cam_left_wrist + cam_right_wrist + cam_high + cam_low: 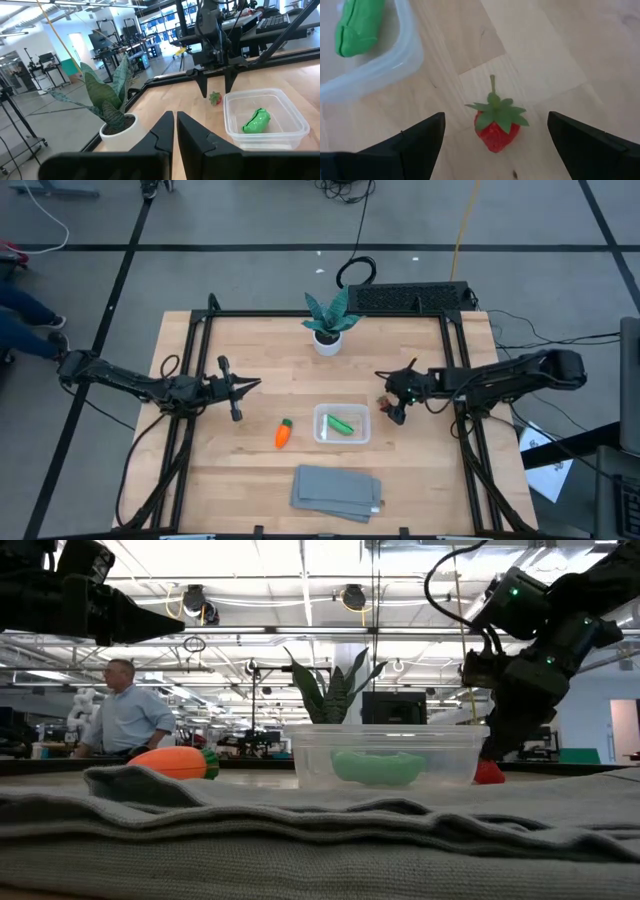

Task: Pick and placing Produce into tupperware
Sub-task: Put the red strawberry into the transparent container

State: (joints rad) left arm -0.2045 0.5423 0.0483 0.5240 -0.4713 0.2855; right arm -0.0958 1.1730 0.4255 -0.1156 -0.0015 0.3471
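Right hand [390,406] hangs over the desk [250,470] just right of the tupperware [342,425], which holds the green pod [342,424]; the carrot [283,434] lies to the container's left, and the left hand [238,392] waits further left.

Low down, the carrot [176,762] sits left of the tupperware [387,755], and the strawberry [488,772] peeks out at its right under the right hand.

Left wrist: left hand's fingers [162,131] are nearly pressed together.

Right wrist: fingers [422,135] are spread either side of the strawberry [495,124], not touching it.
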